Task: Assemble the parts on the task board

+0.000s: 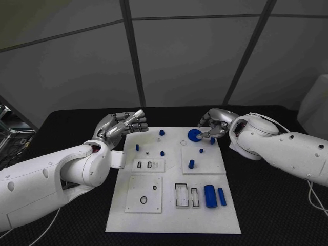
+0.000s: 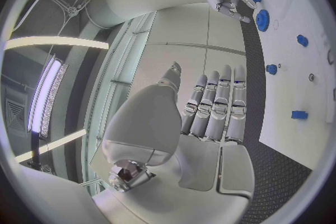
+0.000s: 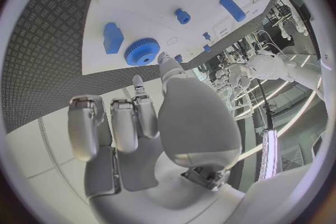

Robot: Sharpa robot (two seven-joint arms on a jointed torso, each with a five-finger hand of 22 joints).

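The blue gear sits at the far edge of the white board, right at the fingertips of the right hand; whether they pinch it I cannot tell. It looks light, stiff and small, best taken by its toothed rim. The left hand hovers beside the board on the black table, fingers partly open and holding nothing

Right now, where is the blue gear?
In the head view the blue gear sits near the task board's far edge, on the right side, right at the right hand's fingers, with a small blue part to its left.
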